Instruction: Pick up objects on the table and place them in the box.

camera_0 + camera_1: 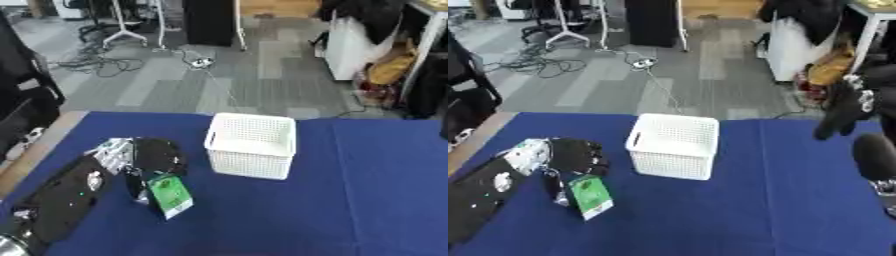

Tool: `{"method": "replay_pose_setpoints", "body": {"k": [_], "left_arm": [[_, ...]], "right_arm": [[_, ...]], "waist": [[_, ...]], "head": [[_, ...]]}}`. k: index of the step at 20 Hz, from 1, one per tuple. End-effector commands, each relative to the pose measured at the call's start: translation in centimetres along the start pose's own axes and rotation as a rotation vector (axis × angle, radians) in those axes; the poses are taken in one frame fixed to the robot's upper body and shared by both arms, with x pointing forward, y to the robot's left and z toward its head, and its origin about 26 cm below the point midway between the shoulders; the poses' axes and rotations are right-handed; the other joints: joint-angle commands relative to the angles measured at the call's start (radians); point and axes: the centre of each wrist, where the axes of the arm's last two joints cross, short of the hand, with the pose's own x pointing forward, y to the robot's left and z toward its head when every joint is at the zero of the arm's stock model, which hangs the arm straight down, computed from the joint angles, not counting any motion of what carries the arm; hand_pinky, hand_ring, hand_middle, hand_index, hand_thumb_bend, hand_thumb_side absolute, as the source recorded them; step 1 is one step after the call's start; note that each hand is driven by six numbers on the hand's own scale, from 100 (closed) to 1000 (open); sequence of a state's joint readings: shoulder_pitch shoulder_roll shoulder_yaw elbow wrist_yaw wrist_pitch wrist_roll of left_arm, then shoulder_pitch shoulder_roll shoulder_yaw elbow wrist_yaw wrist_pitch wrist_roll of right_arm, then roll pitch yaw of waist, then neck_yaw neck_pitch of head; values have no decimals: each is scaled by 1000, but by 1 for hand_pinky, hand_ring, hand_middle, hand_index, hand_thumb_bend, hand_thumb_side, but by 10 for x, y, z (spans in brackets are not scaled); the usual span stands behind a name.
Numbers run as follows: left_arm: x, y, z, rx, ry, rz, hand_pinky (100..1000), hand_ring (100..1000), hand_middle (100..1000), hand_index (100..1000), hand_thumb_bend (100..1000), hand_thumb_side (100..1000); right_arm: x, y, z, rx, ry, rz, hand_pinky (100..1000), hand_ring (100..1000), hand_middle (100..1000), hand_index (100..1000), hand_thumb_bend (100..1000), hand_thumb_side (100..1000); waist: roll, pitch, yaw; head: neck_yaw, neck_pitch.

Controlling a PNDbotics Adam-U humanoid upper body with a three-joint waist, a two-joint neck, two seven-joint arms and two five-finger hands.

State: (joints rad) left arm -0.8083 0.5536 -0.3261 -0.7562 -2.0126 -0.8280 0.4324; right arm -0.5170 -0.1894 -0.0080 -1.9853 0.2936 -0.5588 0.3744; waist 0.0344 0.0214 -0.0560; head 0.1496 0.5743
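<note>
The left hand (156,156), at lower left of the frame, is spread open beside a green packet (170,195); the white box (252,145) is sitting just right, centre frame; the dangling packet risks slipping; the right hand (843,111), upper right, is hanging with fingers curled, empty.

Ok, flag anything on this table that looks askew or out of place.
Nothing is spilled or damaged. The green packet rests tilted beside the left hand, on the blue table. The white basket sits upright. The right hand is raised at the right edge.
</note>
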Motion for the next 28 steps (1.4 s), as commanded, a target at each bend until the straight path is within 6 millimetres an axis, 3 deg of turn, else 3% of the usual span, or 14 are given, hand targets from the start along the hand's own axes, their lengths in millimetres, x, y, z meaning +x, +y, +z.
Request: {"method": "replay_pose_setpoints", "body": {"k": [1, 13, 16, 17, 18, 19, 20, 21, 22, 23, 24, 25, 28], "left_arm": [[-3, -1, 1, 41, -89, 14, 798, 755, 821, 905, 460, 723], [-10, -1, -11, -15, -177, -73, 794, 755, 821, 904, 465, 716], [-10, -3, -11, 0, -191, -79, 783, 737, 801, 862, 447, 721], [-10, -4, -10, 9, -193, -78, 746, 646, 707, 788, 371, 761], [-10, -5, -10, 29, -193, -72, 737, 631, 691, 777, 358, 768], [-9, -7, -9, 59, -192, -64, 632, 522, 557, 675, 244, 872], [-9, -8, -8, 86, -191, -57, 632, 522, 557, 675, 244, 872], [-9, -9, -7, 117, -187, -48, 443, 387, 422, 526, 136, 946], [-9, -10, -5, 145, -180, -40, 515, 439, 467, 582, 142, 947], [-10, -11, -2, 167, -172, -34, 271, 225, 268, 397, 149, 950], [-12, -11, 0, 187, -161, -31, 351, 312, 348, 463, 140, 957], [-13, -10, 2, 204, -150, -30, 149, 100, 151, 323, 160, 931], [-25, 1, 14, 297, -92, -42, 107, 100, 111, 302, 165, 923]], "right_arm": [[3, -4, -9, -8, -33, 12, 214, 292, 235, 433, 237, 943], [3, -4, -9, -8, -33, 8, 214, 292, 235, 433, 237, 941], [3, -4, -9, -10, -32, 8, 214, 292, 235, 433, 236, 940], [3, -4, -9, -10, -31, 8, 214, 292, 235, 433, 236, 940], [3, -4, -9, -10, -31, 8, 214, 292, 235, 433, 236, 940], [3, -4, -9, -9, -30, 9, 214, 292, 234, 433, 236, 940], [3, -4, -8, -9, -30, 9, 214, 292, 234, 433, 236, 940], [3, -4, -8, -8, -29, 9, 214, 291, 234, 433, 236, 940], [3, -4, -8, -8, -28, 10, 214, 291, 234, 433, 236, 940], [3, -4, -8, -7, -27, 11, 214, 292, 234, 433, 236, 939], [3, -4, -7, -6, -26, 11, 214, 292, 234, 433, 236, 939], [3, -4, -7, -5, -25, 12, 214, 292, 234, 433, 236, 939], [3, -5, -6, -1, -21, 15, 214, 292, 234, 433, 235, 939]], "waist": [[-3, -8, -2], [0, -8, -3], [0, -9, -2], [0, -9, -2], [1, -9, -1], [1, -9, -1], [1, -9, 0], [1, -10, 1], [1, -10, 2], [1, -11, 4], [2, -11, 5], [2, -11, 6], [3, -13, 10]], "head": [[3, -5], [9, -6], [7, -7], [6, -6], [6, -5], [5, -5], [4, -4], [3, -3], [1, -3], [0, -3], [-1, -3], [-3, -3], [-8, -4]]}}
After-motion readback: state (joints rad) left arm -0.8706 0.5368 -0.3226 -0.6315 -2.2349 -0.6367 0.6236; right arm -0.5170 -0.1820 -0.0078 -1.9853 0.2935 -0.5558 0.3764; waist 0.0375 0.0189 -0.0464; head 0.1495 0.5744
